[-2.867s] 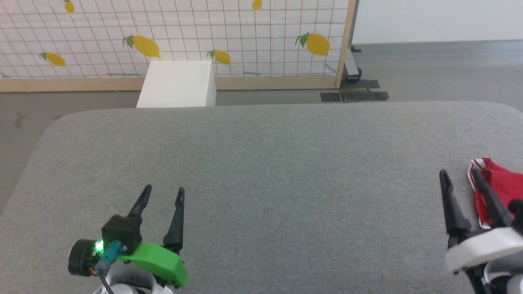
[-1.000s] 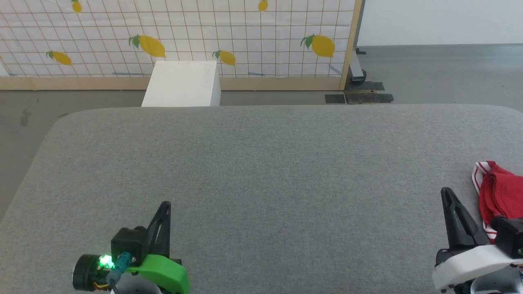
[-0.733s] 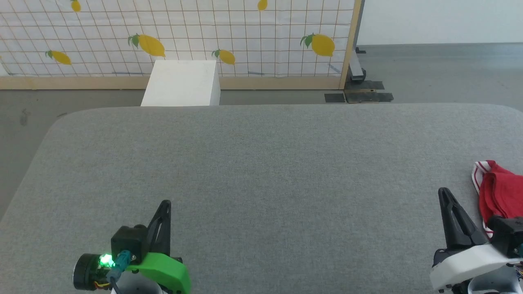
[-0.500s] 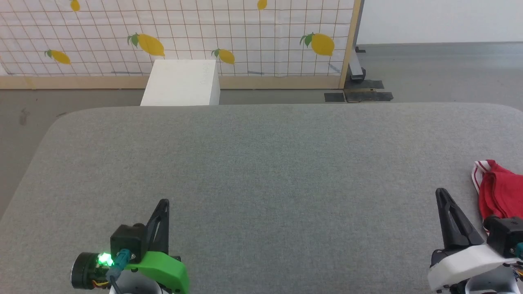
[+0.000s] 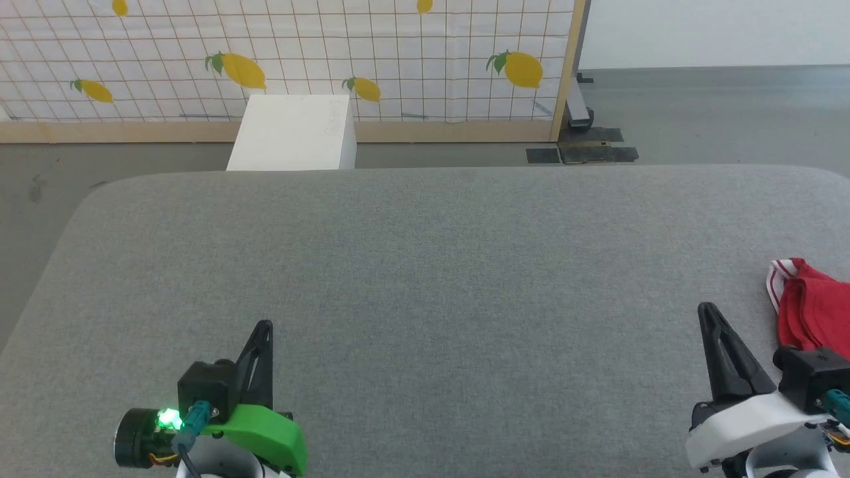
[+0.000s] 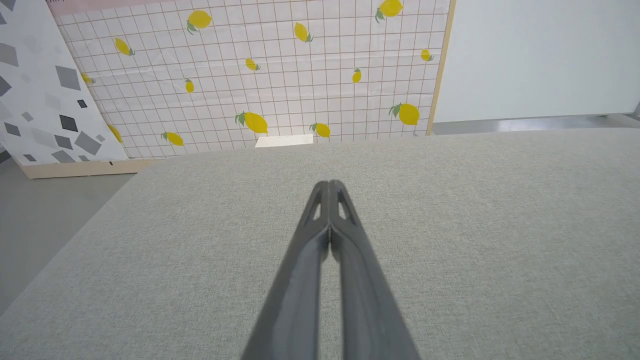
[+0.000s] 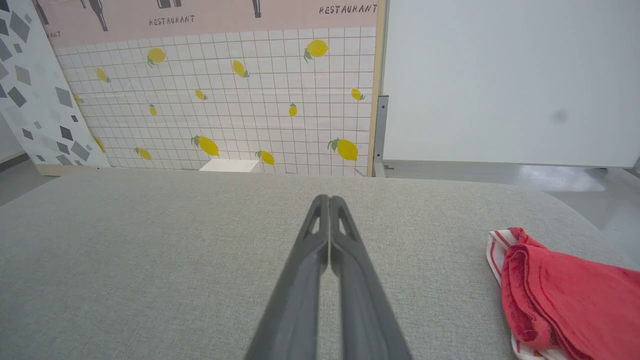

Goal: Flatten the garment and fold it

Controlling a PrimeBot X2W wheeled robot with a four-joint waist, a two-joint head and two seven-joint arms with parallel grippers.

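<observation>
The garment (image 5: 813,305) is a bunched red heap with red-white striped trim at the grey surface's right edge, cut off by the head view's border. The right wrist view has the garment (image 7: 560,297) at its lower right. My right gripper (image 5: 705,312) is shut and empty just left of the heap, not touching it; its fingers press together in the right gripper (image 7: 329,199) view. Low on the left, my left gripper (image 5: 264,326) is shut on nothing, far from the cloth. The left gripper (image 6: 330,184) fingers meet above bare fabric.
A wide grey fabric-covered surface (image 5: 425,265) with rounded corners lies before me. Beyond its far edge are a white box (image 5: 292,133), a lemon-print grid panel (image 5: 299,53) in a wooden frame, and grey floor (image 5: 717,113).
Both grippers, open about three seconds ago, have been shut for the last second. The whole picture has shifted slightly, so the camera has moved. The garment lies where it was.
</observation>
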